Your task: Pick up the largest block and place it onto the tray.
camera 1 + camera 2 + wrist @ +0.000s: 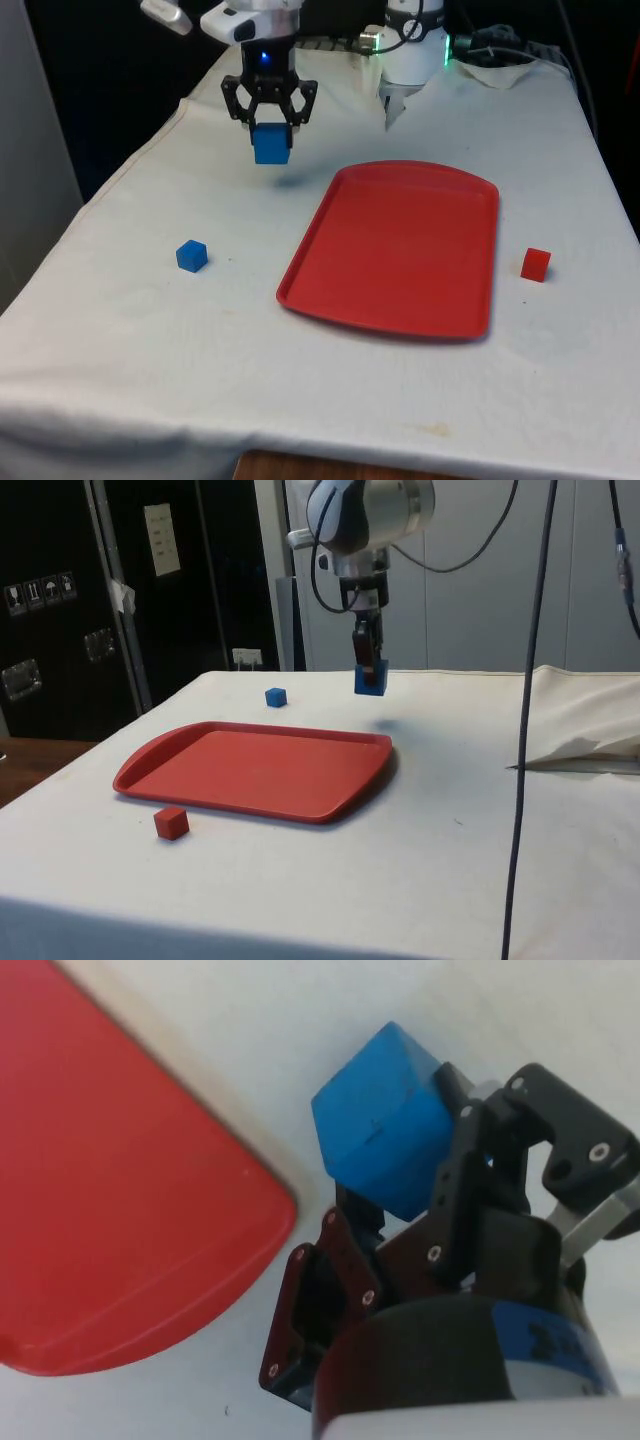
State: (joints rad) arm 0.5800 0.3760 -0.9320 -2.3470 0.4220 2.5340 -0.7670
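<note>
Small blue block (191,256) sits on the white cloth (150,330) at the front view's left, apart from the rest. Gripper (270,128) is clenched on the large blue block (271,144), held in the air off the tray's far left corner; its fingers cover the block's upper part. Red tray (400,245) lies centre, small red block (535,264) just beside its right edge.

Open air beneath the gripper (270,122) and its held large blue block (271,143), both raised clear of the white cloth (150,330). Unobstructed passage toward the red tray (400,245), bare across its whole floor. Small blue block (191,256) well off on the front view's left; small red block (536,264) beyond the tray's opposite side.
</note>
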